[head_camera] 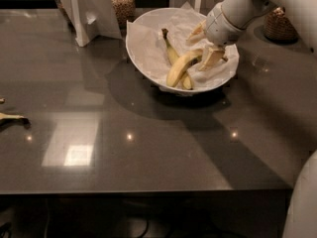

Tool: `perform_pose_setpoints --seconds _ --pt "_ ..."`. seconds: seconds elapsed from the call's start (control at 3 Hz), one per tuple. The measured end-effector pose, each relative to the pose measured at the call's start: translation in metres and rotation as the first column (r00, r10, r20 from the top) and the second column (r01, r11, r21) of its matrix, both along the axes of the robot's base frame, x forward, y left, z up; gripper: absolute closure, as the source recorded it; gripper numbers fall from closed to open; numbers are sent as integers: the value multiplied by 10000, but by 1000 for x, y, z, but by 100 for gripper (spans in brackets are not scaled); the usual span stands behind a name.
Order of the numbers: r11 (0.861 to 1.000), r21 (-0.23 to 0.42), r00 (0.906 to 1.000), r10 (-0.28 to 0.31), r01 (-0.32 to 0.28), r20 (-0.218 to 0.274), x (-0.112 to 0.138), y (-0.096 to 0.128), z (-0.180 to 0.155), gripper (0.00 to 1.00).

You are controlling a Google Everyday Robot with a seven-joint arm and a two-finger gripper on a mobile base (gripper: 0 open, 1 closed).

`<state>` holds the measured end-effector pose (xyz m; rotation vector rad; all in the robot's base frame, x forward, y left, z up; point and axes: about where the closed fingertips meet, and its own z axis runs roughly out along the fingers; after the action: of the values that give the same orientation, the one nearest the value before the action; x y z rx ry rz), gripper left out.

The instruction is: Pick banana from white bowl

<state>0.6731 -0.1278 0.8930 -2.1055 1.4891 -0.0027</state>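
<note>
The white bowl (143, 53), lined with crumpled white paper, stands at the back middle of the dark table. Two bananas lie in it. The banana (182, 67) is the thicker pale yellow one and lies slanted, its upper end pointing right. A thinner, greener banana (171, 51) with a long dark stem lies behind and partly under it. My gripper (203, 46) reaches in from the upper right over the bowl's right half. Its pale fingers (212, 57) are spread apart around the banana's upper right end. I cannot tell whether they touch it.
A partly visible banana (11, 118) lies at the table's left edge. A white folded stand (89, 11) and a jar of grains (122, 1) stand behind the bowl's left side. A dark basket-like jar (279, 26) stands at the back right. My own body (303, 202) fills the lower right corner.
</note>
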Motion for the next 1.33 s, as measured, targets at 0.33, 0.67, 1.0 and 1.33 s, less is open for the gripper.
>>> perform_pose_setpoints --seconds 0.33,0.67,1.0,1.33 --pt "9999 69 9998 141 -140 -109 9 9 -8 42" --pt "9997 103 9997 204 -202 -164 10 11 -11 60" --pt "9995 81 9994 316 -315 -102 4 11 -3 92" --pt "9994 7 9994 352 -352 29 -2 8 9 100"
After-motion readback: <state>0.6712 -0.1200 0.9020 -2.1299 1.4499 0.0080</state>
